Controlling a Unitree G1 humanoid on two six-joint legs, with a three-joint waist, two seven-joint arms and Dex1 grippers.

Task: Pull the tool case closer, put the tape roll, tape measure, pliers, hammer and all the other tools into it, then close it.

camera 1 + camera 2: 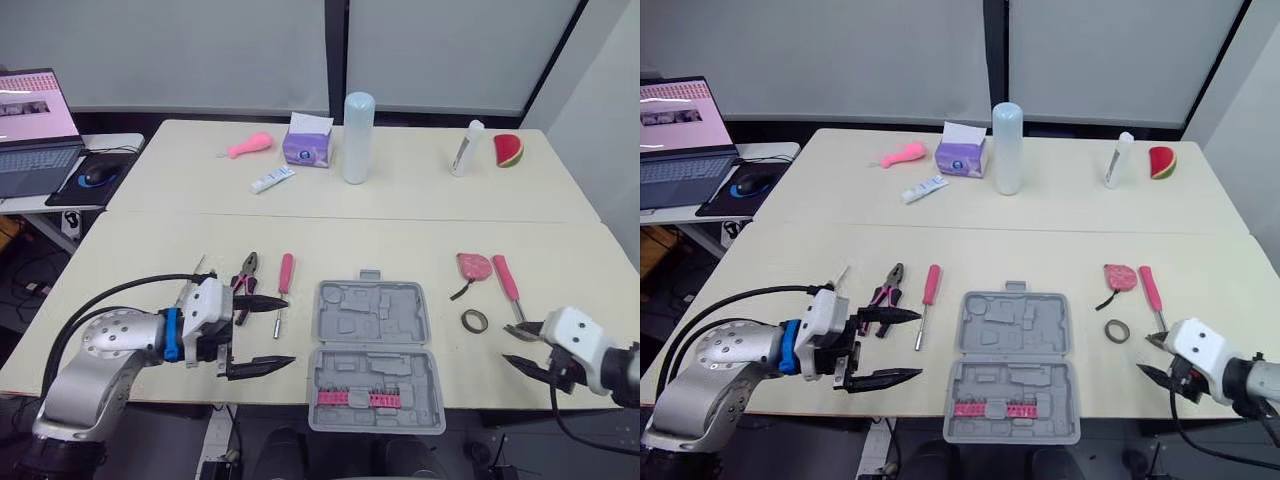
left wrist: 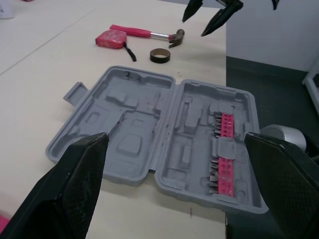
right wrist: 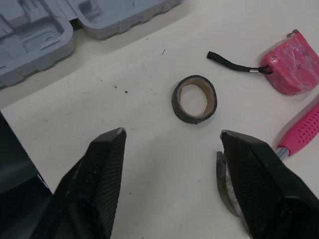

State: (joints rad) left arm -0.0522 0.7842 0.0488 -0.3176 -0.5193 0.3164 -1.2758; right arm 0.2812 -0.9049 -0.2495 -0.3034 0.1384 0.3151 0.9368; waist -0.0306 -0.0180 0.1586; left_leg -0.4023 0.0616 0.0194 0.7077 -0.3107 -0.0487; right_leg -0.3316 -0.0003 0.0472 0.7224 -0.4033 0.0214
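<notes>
Here's the grey plastic tool case, lying wide open and flat near the front edge of the cream table. A row of pink bits sits in its nearer half, and the moulded slots in the farther half are bare.

The left gripper hovers just left of the case with its two black fingers spread wide and pointing at the case's side. Behind that gripper lie the pink-handled pliers and the pink-handled screwdriver, side by side on the table, outside the case.

Over on the right, the right gripper hangs low at the table's front corner with its fingers parted and nothing between them. In the right wrist view the small dark tape roll lies flat on the table just ahead of the gap between those fingers. The pink tape measure, its black strap trailing, rests beyond the roll, and the pink-handled hammer lies just beside it, with its head near the right gripper.
</notes>
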